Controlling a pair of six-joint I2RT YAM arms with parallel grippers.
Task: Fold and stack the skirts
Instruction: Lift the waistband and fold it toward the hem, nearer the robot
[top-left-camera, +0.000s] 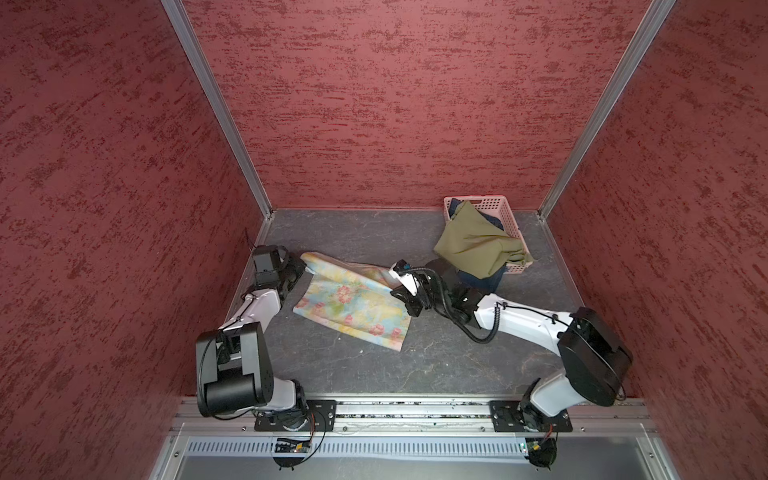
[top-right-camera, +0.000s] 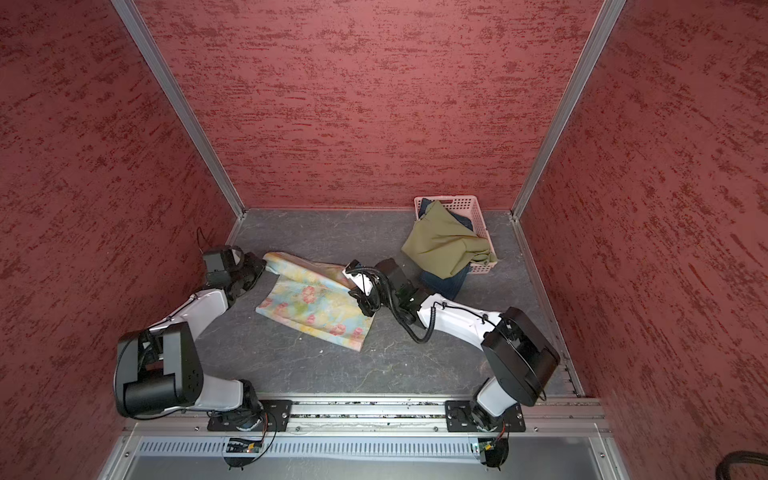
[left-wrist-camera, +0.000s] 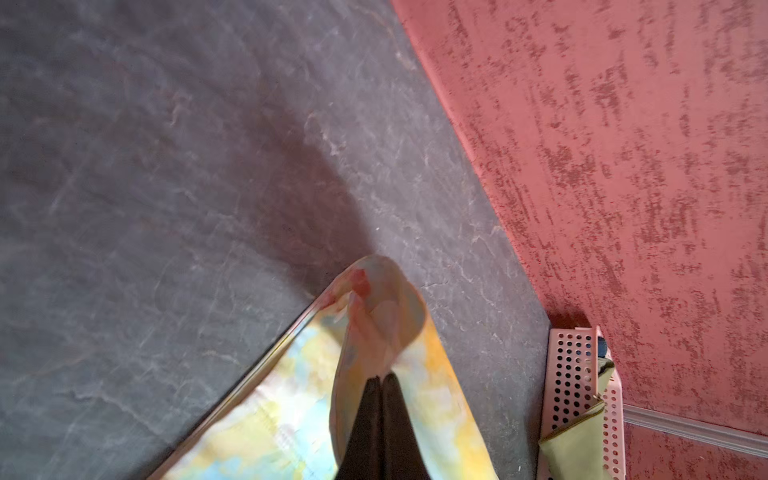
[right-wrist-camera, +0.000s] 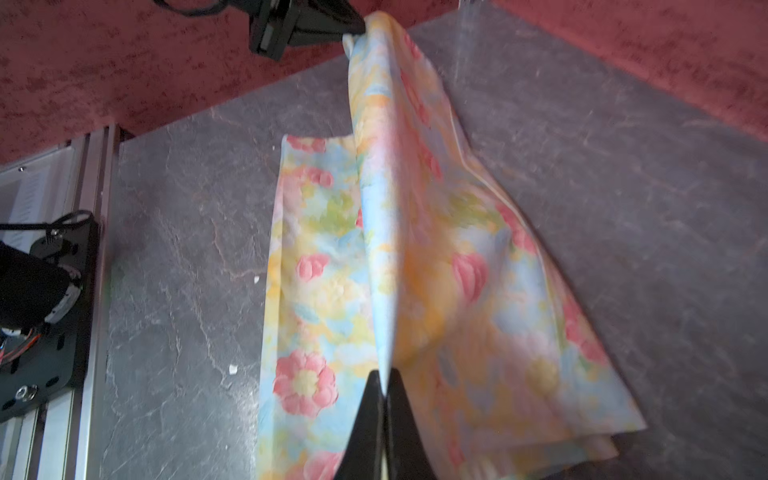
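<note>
1. Pale floral cloth skirt (top-left-camera: 353, 305) lies near the pink perforated plastic basket (top-left-camera: 496, 205), one edge raised.
2. Left gripper (left-wrist-camera: 382, 380) and right gripper (right-wrist-camera: 384, 376) clamp that edge.
3. Likely first fold; next, carry the edge across evenly.
4. Olive-green cloth skirt (top-left-camera: 473, 245) and dark denim skirt (top-left-camera: 482, 280) spill from the basket.

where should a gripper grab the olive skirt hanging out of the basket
Probably pinch the olive skirt at its wide flap draped outside the pink basket, coming from the table's open middle; that flap lies spread and free, the rest bunches inside.
</note>
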